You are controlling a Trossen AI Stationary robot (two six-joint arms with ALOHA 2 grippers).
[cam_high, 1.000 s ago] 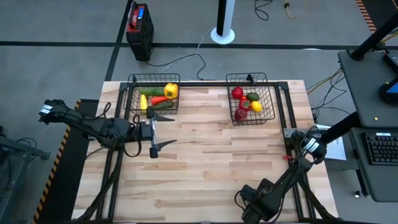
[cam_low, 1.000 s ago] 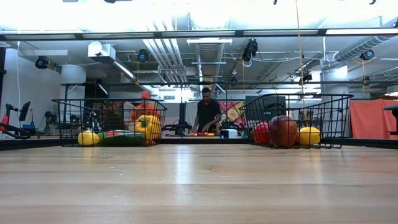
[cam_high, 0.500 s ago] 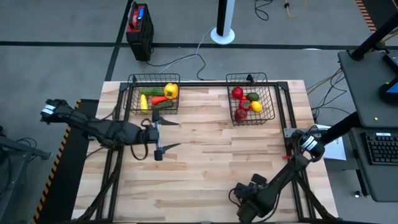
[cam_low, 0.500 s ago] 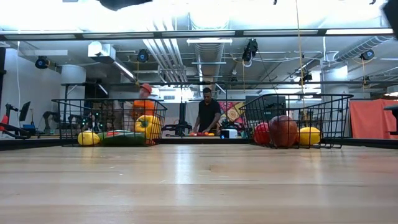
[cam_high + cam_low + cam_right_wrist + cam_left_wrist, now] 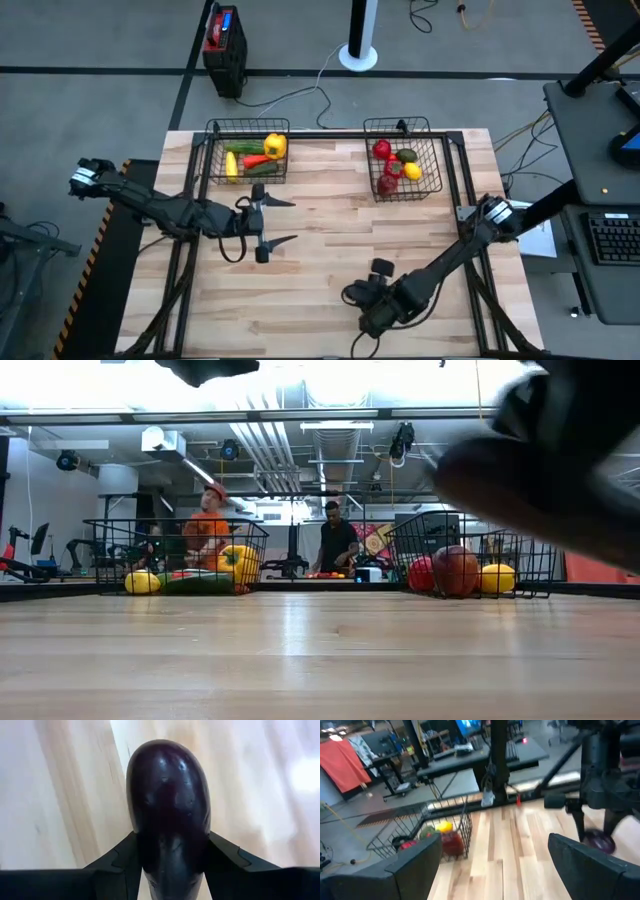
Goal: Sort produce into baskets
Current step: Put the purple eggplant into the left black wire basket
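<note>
Near the front of the tabletop [image 5: 330, 250], a purple eggplant [image 5: 167, 810] is held tight between the fingers of the right end effector [image 5: 362, 292]. Farther back on the left, the left end effector [image 5: 268, 220] is held wide open above the wood. At the far edge, produce is kept in the left basket [image 5: 247, 152] and the right basket [image 5: 403, 160].

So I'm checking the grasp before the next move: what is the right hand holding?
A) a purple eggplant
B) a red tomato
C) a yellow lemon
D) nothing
A: the right wrist view shows the dark purple eggplant clamped between the right hand's two fingers, above the wooden table.
</note>
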